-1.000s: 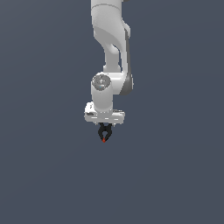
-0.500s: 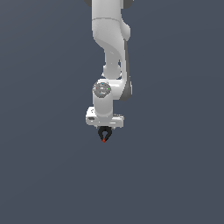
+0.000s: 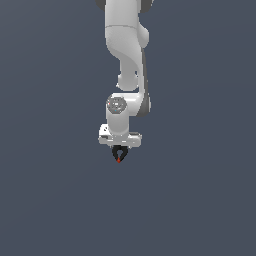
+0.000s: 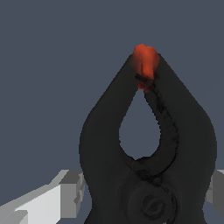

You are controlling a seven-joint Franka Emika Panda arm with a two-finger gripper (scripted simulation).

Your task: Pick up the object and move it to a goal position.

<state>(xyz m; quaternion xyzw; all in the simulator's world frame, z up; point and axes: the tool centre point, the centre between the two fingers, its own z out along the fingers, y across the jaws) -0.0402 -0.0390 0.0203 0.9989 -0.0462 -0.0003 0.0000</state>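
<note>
Arm: the white arm [image 3: 125,60] hangs down from the upper edge of the exterior view, a little left of the middle, over a plain grey-blue ground.
Gripper: the gripper [image 3: 118,157] points straight down; its two light grey fingers stand apart, either side of a black clamp.
Finger state: the fingers are wide apart on either side of the object; the drop-shaped gap is between the clamp's own jaws.
Object place: the object [image 4: 145,61], a black clamp with red-orange jaw tips, sits with its body between the fingers; in the exterior view it is the black shape with a red tip just below the white hand.
Step in hand: I judge that the hand has come down over the object to grasp it, and the carrying to the goal comes later; no goal marker is visible in either view.
How to do it well: the fingers stand at the sides of the clamp's wide body, so I would close them there, keep the squeeze constant, move smoothly, and avoid sudden turns of the wrist, because a small slip may drop it.
Object direction: it looks slightly longer up the wrist view, with its long axis running to the red tips.
</note>
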